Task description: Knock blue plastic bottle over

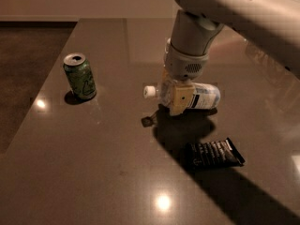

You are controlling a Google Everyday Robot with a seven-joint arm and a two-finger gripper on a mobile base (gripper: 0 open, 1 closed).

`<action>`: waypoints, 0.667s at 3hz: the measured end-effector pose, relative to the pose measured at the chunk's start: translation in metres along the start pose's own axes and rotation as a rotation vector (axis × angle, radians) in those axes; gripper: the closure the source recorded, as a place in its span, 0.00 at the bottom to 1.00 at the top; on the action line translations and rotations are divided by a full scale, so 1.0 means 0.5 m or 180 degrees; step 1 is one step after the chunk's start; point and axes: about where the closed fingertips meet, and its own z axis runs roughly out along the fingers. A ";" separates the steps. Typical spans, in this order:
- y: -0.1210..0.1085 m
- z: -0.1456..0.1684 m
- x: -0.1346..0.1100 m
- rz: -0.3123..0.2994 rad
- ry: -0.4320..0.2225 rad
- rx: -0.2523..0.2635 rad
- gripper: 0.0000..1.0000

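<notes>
1. The blue plastic bottle (pixel 202 96) is held on its side just above the middle of the desk (pixel 93 172), with its white cap pointing left. I judge the knock itself done, so the step in hand is the tail end of it: letting go.
2. The end effector (pixel 176 100) hangs low over the bottle's shoulder, just behind the cap, and looks to be touching it. It is set fairly wide, but I cannot tell whether it is opening or has begun to let go of the bottle.
3. The next move, as I read it, calls for a straight lift up and away with no sideways sweep. A lying bottle rolls easily, and a drag could turn it or pull it along.
4. The green can (pixel 80 77) stands upright well apart to the left, close to the desk's left edge (beyond it is dark floor, so I would not send anything that way).
5. A dark wrapper (pixel 214 153) lies flat near the bottle, on the near right side, in the arm's shadow.
6. There is bare desk to the near left, and more behind the bottle towards the far edge. The bottle itself is well apart from every edge I can see.
</notes>
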 end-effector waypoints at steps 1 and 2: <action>-0.002 0.001 -0.002 -0.0005 -0.0005 0.0014 0.12; -0.004 0.002 -0.004 -0.0009 -0.0009 0.0026 0.00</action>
